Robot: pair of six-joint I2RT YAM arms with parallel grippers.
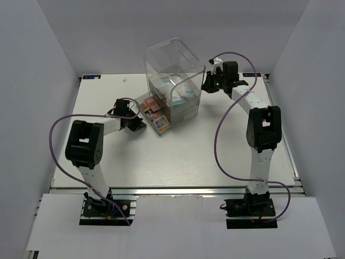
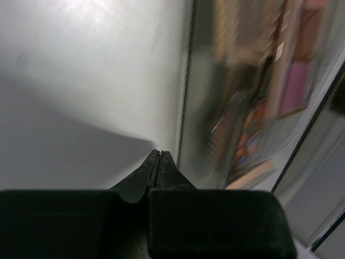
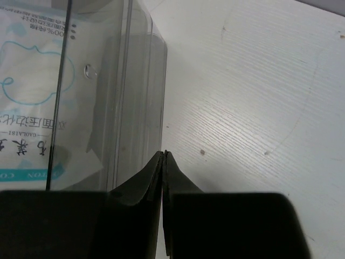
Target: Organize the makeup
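Top external: flat multicolour eyeshadow palettes (image 1: 154,112) lie in the tall clear plastic drawer box (image 1: 175,62), whose bottom drawer (image 1: 165,125) is open and likely needs closing; left hand (image 1: 142,125) and right hand (image 1: 206,82) are clenched and empty.

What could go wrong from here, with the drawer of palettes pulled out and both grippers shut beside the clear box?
1. The shut left gripper sits by the open drawer; an off-centre push could skew or jam it and shuffle the eyeshadow palettes.
2. The shut right gripper is at the side of the tall clear drawer box; it might slip, sliding or tipping the box.
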